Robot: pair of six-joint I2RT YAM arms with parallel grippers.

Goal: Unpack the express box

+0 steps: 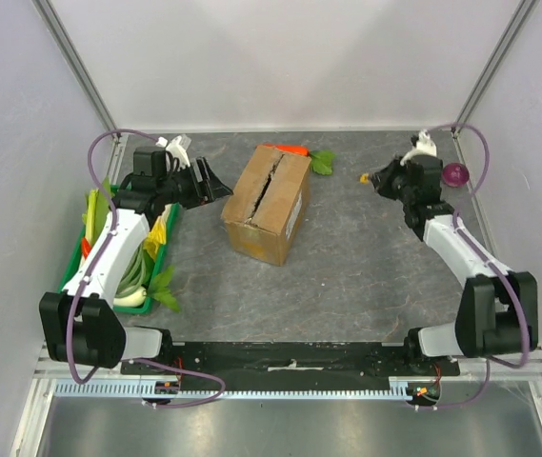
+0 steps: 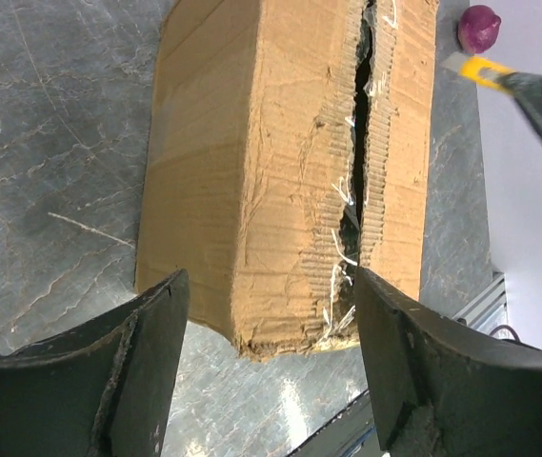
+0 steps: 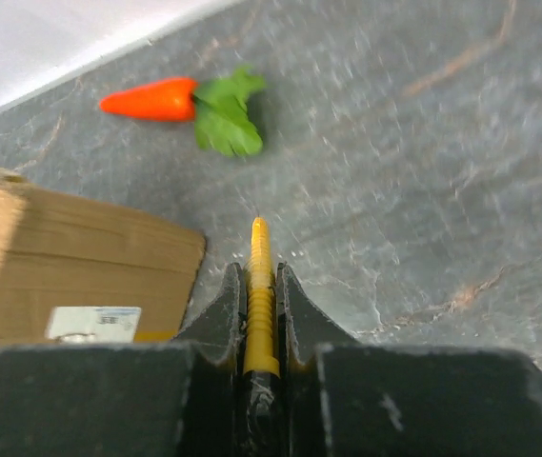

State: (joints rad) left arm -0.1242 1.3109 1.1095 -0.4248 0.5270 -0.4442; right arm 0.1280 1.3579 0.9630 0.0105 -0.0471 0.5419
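Green plastic at the left edge: noted a tray (image 1: 170, 228) of vegetables (image 1: 130, 297), with neither arm touching it. Just right of it, found the left claw (image 1: 215, 187) with jaws spread wide and nothing between them, aimed at the left end of the express box (image 1: 269, 209), close to it but apparently short of contact. Placed the express box in the middle of the worktop (image 1: 366, 276), askew, resting on its base, top seam (image 2: 361, 143) ragged and split along its length, flaps (image 1: 251, 186) lying shut, white label (image 3: 94, 322) on the right side. Spotted a carrot (image 1: 288, 149) just beyond the far edge of the box. Farther right, found the right claw (image 1: 377, 177) clamped on a yellow cutter (image 3: 260, 286), well apart from the box, with a purple ball (image 1: 454, 174) near the far right wall.

Judged the slit made and the flaps next. Feared a shove rather than a catch, given a loose box free to skid on the smooth worktop toward the carrot at any push against its wall. Feared also a bite on the whole corner instead of one flap edge, given jaws that wide. Counted the cutter as a second hazard: a gouge into the cardboard or the contents on any swing back over the seam.

Saw the left arm (image 1: 109, 248) stretched far along the tray, wrist bent rightward, claw about level with the box top. Saw the right arm (image 1: 461, 248) reaching to the far right, forearm angled inward, cutter tip pointing left toward the box.
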